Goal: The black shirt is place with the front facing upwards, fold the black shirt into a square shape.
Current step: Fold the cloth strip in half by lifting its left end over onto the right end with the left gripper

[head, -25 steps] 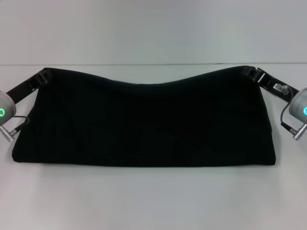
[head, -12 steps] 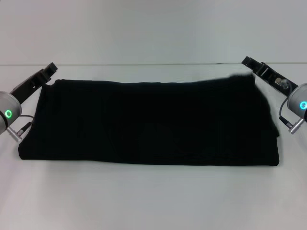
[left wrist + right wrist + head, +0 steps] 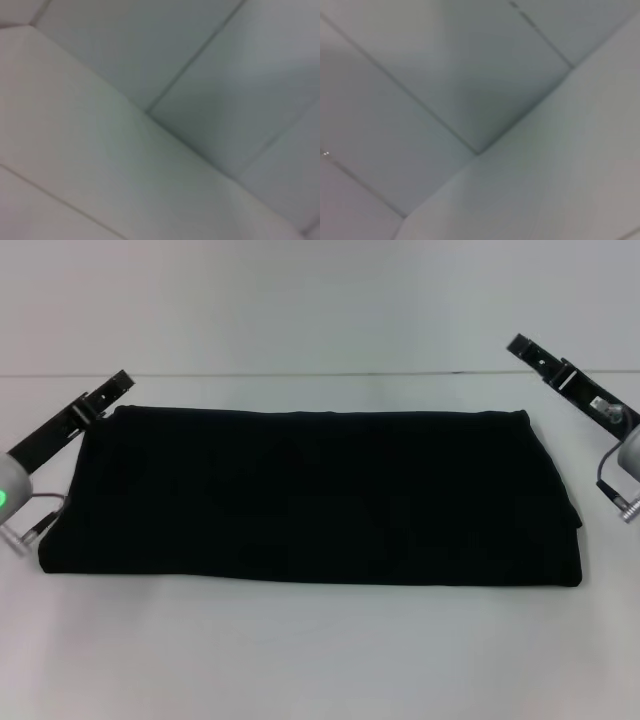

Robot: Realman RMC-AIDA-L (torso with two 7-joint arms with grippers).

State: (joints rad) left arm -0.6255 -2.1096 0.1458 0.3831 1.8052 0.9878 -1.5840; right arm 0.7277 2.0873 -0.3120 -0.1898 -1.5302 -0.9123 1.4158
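White table (image 3: 320, 660), black shirt (image 3: 310, 495) lying flat on it, folded into a wide band

The left gripper (image 3: 118, 381) reaches up and inward from the left edge of the head view, its dark fingers slanting away from the silver wrist low at that edge, where a green light glows and a cable plug juts out. The right gripper (image 3: 518, 344) mirrors it from the right edge, its fingers angled up and inward from a silver wrist, tips higher than the left's. Neither holds anything.
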